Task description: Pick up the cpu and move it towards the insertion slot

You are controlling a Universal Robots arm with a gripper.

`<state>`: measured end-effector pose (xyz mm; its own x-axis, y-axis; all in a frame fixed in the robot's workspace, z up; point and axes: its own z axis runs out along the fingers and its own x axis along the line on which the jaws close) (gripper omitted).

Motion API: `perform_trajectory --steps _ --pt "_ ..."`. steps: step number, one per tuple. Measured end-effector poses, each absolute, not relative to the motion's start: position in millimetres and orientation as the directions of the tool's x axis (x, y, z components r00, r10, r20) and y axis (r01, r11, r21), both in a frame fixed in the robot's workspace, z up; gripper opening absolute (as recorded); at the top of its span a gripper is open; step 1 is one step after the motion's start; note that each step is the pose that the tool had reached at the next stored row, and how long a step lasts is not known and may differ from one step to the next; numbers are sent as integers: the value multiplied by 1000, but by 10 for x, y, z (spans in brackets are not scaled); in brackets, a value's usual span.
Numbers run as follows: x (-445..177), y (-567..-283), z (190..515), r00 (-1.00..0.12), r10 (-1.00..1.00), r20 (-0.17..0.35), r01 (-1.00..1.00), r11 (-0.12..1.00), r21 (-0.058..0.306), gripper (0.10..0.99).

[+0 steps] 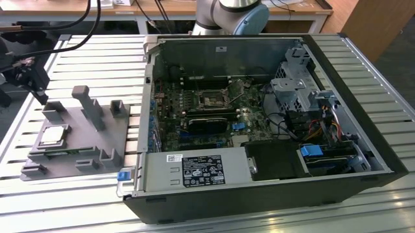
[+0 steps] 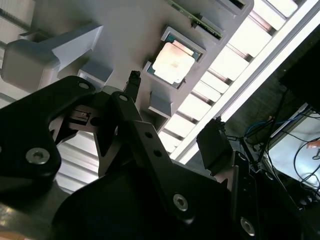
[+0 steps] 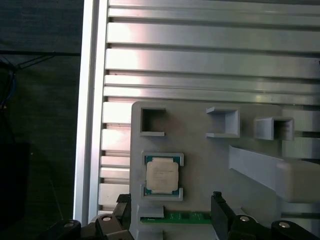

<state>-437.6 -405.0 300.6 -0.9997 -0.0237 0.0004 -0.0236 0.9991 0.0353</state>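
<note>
Two dark fingers (image 3: 220, 212) of the end effector (image 3: 170, 204) stand apart in the first wrist view, gripping nothing, with the grey fixture plate (image 3: 210, 165) beneath them. Just past the fingertips the cpu (image 3: 162, 175) lies flat in its pocket on that plate, metal top up. Raised lips wrap two opposite sides of the pocket and their corners, and the other two sides are open in the middle. A green circuit strip (image 3: 175, 217) lies just beside the pocket, between the fingers. The edge rail of the slatted surface (image 3: 90, 100) runs near the plate, with dark floor (image 3: 40, 125) beyond it.

The second wrist view looks past the black linkage and shows a clear gap between one fingertip and the chip.

The exterior view gives the wider layout. The plate sits at the lower left of the frame, with grey posts (image 1: 87, 104) rising just to the upper right of the chip. An open computer case (image 1: 382, 145) takes the centre and right. A narrow strip of bare slats separates plate and case. The insertion slot (image 1: 213, 99) lies on the board inside, well apart from the chip, behind the case wall on the exterior view's left. The case is open on top. A black card (image 1: 207, 124) sits just below the slot in the frame, and a metal drive cage (image 1: 292, 87) stands toward the exterior view's right.
</note>
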Motion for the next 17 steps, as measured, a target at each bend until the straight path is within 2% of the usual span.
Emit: perform_trajectory --steps 17 --pt "-4377 -4050 2926 -1000 -24 0 -24 999 35 733"
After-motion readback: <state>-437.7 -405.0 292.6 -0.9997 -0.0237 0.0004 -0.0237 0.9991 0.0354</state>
